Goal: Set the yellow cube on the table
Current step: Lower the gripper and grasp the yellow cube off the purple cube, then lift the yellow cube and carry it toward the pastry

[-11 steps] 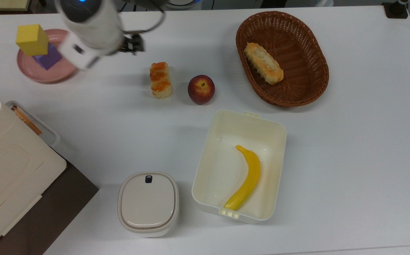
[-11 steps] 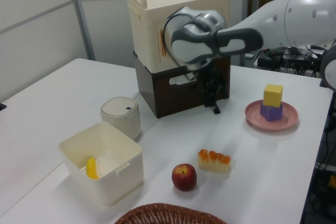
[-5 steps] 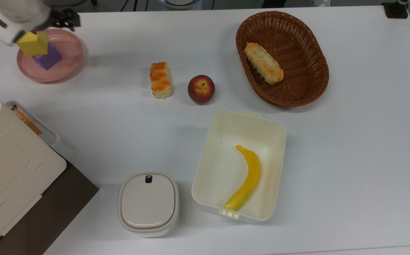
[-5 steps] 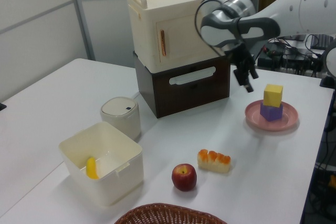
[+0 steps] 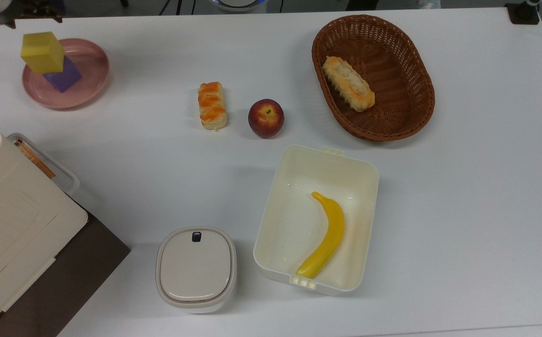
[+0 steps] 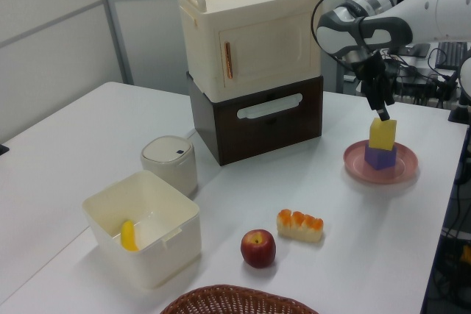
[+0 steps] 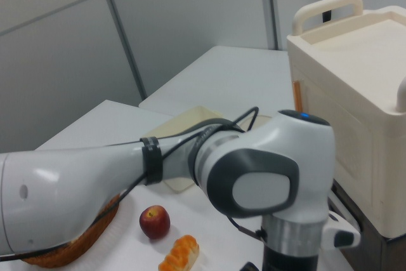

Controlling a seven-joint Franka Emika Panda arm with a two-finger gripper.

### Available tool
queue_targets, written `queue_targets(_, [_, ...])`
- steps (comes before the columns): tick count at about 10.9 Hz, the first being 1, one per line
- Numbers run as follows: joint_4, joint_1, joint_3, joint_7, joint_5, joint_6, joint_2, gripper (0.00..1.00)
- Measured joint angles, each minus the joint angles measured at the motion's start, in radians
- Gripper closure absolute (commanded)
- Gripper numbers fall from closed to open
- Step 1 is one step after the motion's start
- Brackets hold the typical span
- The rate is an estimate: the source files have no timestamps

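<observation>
The yellow cube [image 5: 41, 51] [image 6: 383, 134] stands on top of a purple cube [image 5: 64, 76] [image 6: 380, 157], and both rest on a round pink plate [image 5: 88, 75] [image 6: 403, 169] at the top view's far left. In the left view my gripper [image 6: 382, 110] hangs directly over the yellow cube, its tip just above the cube's top face. Nothing is held in it. The white table [image 5: 463, 187] [image 6: 66, 145] spreads out around the plate.
On the table lie a glazed pastry [image 5: 212, 105], an apple [image 5: 266, 118], a wicker basket [image 5: 421, 112] with a bread roll, a cream tub [image 5: 364, 173] holding a banana [image 5: 327, 234], and a lidded white pot [image 5: 196, 269]. A cream box on a brown crate [image 6: 254, 86] stands near the plate.
My arm has swung from in front of the cream box over to the pink plate and now hangs over the yellow cube. The cube and the other objects have not moved.
</observation>
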Motion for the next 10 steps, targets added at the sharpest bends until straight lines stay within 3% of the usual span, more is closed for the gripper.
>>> queue_targets(6, [-0.006, -0.034, 0.002, 0.0, 0.0, 0.065, 0.062, 0.0])
queue_targets(7, [-0.006, -0.034, 0.003, 0.0, 0.0, 0.072, 0.071, 0.14])
queue_targets(8, [-0.007, -0.034, 0.004, 0.0, 0.0, 0.082, 0.078, 0.35])
queue_targets(10, [-0.008, -0.033, 0.01, 0.0, 0.0, 0.095, 0.082, 0.7])
